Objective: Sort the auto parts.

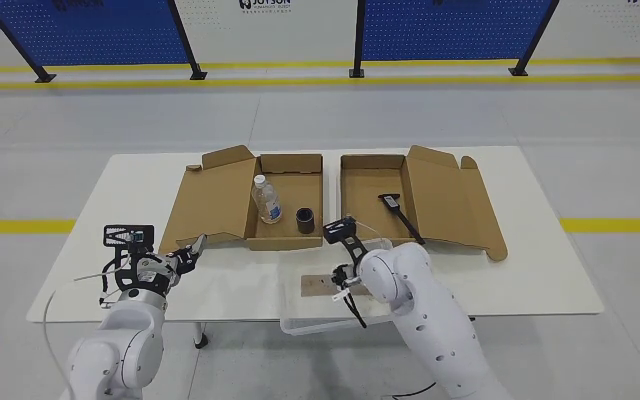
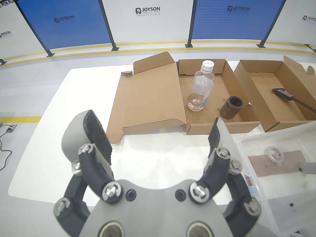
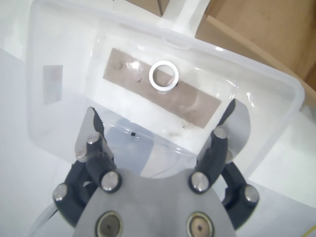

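Clear plastic rectangular bin (image 3: 81,38) lies under the right gripper (image 3: 163,107); fingers spread wide, nothing held. A flat brown patch (image 3: 197,107) on the bin floor runs just beyond the fingertips. The small silver metal ring (image 3: 163,62) sits on it, ahead of the tips and roughly centred between them. Judgement: advance and lower until the pads flank the ring, then close squarely across its outer edge. Left gripper (image 2: 153,118) also wide, empty.

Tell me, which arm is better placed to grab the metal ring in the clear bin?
Probably the right. The right pincer hangs open over the bin, the ring just ahead. The left pincer, also open, is off beside the bin.
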Motion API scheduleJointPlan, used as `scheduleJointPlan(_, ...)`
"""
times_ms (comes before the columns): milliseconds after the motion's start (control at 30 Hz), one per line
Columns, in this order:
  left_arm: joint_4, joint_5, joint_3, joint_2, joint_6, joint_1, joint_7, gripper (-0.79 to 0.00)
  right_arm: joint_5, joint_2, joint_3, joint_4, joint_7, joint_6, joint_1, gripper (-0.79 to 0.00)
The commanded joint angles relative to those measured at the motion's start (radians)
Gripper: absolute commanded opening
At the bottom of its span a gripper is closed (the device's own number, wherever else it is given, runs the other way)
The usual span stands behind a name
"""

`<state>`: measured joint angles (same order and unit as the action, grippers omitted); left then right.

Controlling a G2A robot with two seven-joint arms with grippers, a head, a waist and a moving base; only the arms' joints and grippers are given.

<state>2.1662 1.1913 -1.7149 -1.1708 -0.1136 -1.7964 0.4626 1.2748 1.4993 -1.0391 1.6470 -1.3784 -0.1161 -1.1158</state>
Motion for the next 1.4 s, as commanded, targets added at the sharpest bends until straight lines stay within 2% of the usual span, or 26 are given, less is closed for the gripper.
scheduleJointPlan(0,0.000,0.000,0.000,0.000,0.000,0.000,0.000,0.000,0.004,-0.002,-0.005,0.021,-0.002,0.002,-0.009,0.000)
scheduleJointPlan(500,0.000,0.000,0.000,0.000,0.000,0.000,0.000,0.000,0.017,-0.004,-0.003,0.014,0.023,0.002,-0.019,0.000)
scheduleJointPlan(767,0.000,0.000,0.000,0.000,0.000,0.000,0.000,0.000,0.123,0.001,0.008,0.034,-0.060,-0.142,0.003,0.000)
scheduleJointPlan(900,0.000,0.000,0.000,0.000,0.000,0.000,0.000,0.000,0.151,0.002,-0.001,0.033,-0.088,-0.180,0.010,0.000)
scheduleJointPlan(933,0.000,0.000,0.000,0.000,0.000,0.000,0.000,0.000,0.153,0.003,-0.001,0.029,-0.093,-0.183,0.013,-0.065)
scheduleJointPlan(1033,0.000,0.000,0.000,0.000,0.000,0.000,0.000,0.000,0.175,0.006,0.006,0.020,-0.111,-0.194,0.024,-0.151)
scheduleJointPlan(1067,0.000,0.000,0.000,0.000,0.000,0.000,0.000,0.000,0.176,0.007,0.009,0.019,-0.114,-0.199,0.025,-0.219)
scheduleJointPlan(1133,0.000,0.000,0.000,0.000,0.000,0.000,0.000,0.000,0.177,0.009,0.010,0.011,-0.117,-0.206,0.030,-0.225)
scheduleJointPlan(1233,0.000,0.000,0.000,0.000,0.000,0.000,0.000,0.000,0.175,0.013,0.011,-0.011,-0.115,-0.210,0.038,-0.302)
scheduleJointPlan(1367,0.000,0.000,0.000,0.000,0.000,0.000,0.000,0.000,0.177,0.017,0.016,-0.045,-0.110,-0.210,0.051,-0.277)
